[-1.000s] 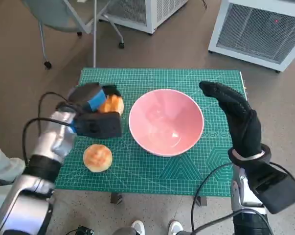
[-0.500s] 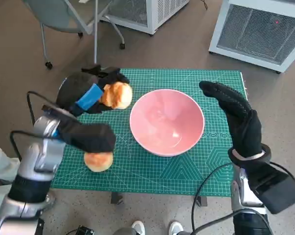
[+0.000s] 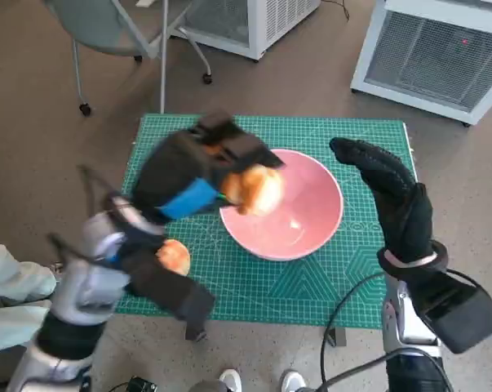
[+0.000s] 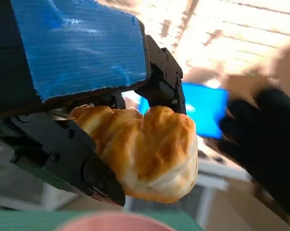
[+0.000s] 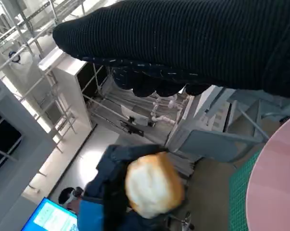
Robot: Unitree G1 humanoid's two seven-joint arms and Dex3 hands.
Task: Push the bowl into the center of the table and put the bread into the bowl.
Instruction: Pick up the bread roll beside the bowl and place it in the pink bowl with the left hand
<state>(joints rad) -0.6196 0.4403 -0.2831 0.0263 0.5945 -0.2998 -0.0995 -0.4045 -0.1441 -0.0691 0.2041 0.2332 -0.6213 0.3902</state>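
Note:
A pink bowl [image 3: 299, 216] stands near the middle of the green mat. My left hand [image 3: 198, 167] holds a golden bread roll [image 3: 254, 189] in the air above the bowl's left rim. Up close in the left wrist view, the roll [image 4: 152, 151] sits clamped between the black fingers [image 4: 68, 151], with the bowl's pink rim [image 4: 106, 224] just below. The right wrist view shows the same roll [image 5: 153, 185] and the bowl's edge [image 5: 274, 187]. My right hand [image 3: 392, 196] stands open beside the bowl's right side, fingers straight. A second round bun [image 3: 175, 256] lies on the mat, partly hidden by my left forearm.
The green cutting mat [image 3: 311, 278] covers the small table. A wheeled chair [image 3: 123, 24] stands behind the table's left corner, and white appliances [image 3: 441, 49] stand at the back right. Someone's shoes [image 3: 258, 380] show at the table's front edge. Cables hang below my right wrist.
My left hand has lifted the bread roll off the mat's left side and carried it right, over the bowl's left rim. My right hand has stayed in place.

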